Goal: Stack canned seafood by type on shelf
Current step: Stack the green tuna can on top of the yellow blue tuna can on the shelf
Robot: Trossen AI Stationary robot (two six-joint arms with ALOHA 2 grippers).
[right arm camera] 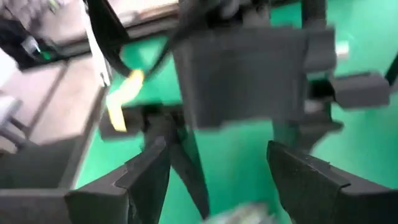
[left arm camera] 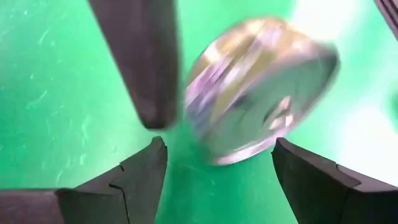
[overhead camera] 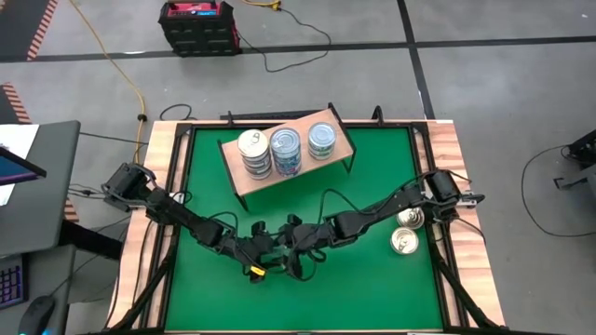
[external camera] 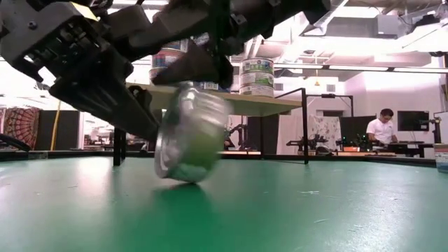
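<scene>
1. Three stacks of tins (overhead camera: 287, 149) stand in a row on the shelf (overhead camera: 244, 174), a light-wood board on black legs at the far side of the green tabletop (overhead camera: 372, 279); the left stack has a silver lid, the middle one blue side labels, the right one a pale top.
2. Two loose tins (overhead camera: 407, 231) lie lid-up on the tabletop near its right edge, just beside the right arm's base joints.
3. One more tin (external camera: 189, 133) sits tilted on its rim on the green surface, blurred, under both arms at the near middle.
4. Left hand (left arm camera: 217, 162): its fingers stand apart, with the tilted tin (left arm camera: 261, 93) just beyond the gap between the tips; no grip on it shows.
5. Right hand (right arm camera: 214, 165): fingers also apart, holding nothing, facing the other arm's dark wrist block.
6. Only the low view shows the tin's one-edge contact; from above, the crossed arms hide it. That view also shows a seated person far behind, at a desk.
7. Only the overhead view shows the two loose tins and a red-topped case on the floor.
8. Label writing on the stacked tins is too small to read.
</scene>
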